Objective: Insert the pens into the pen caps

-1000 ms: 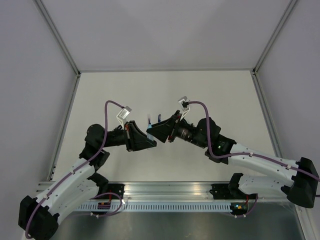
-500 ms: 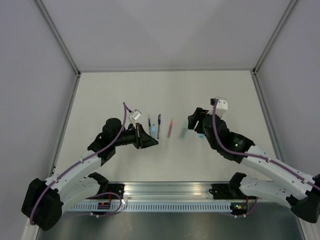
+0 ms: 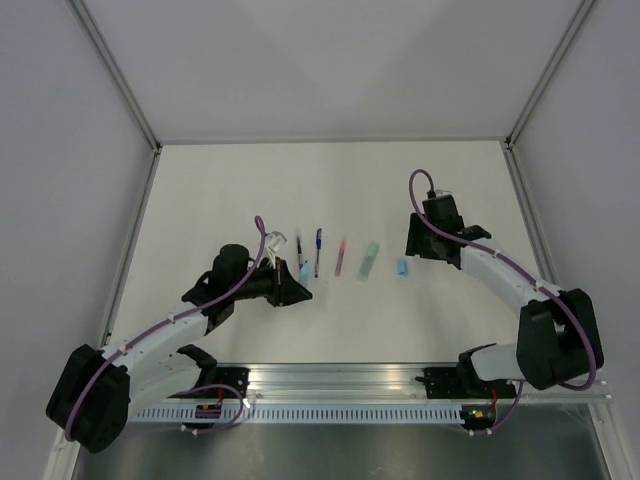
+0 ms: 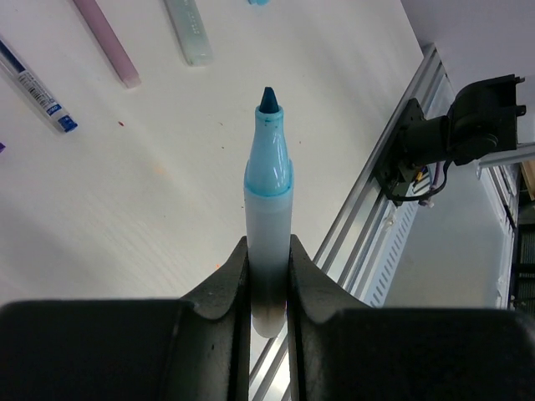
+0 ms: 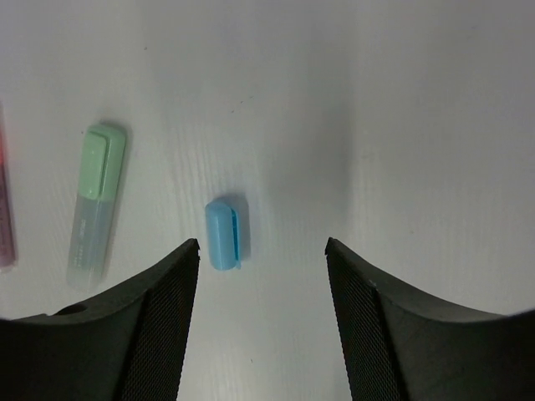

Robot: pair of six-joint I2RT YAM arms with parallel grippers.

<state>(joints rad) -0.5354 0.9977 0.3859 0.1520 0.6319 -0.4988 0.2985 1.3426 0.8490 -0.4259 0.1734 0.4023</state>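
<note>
The left fingers [image 4: 221, 292] gripped the pale blue marker [image 4: 267, 192], and the right fingers [image 5: 167, 288], spread wide, probably needed centring over the light blue cap [image 5: 226, 235] (flat on the surface [image 5: 418, 125], nearer one finger) before closing.

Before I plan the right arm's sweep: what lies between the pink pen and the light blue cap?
The pale green marker, touching neither the pink pen nor the light blue cap; the top external view shows it.

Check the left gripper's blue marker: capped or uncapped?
Uncapped: the blue marker shows a bare tip; the blue cap lies on the table.
</note>
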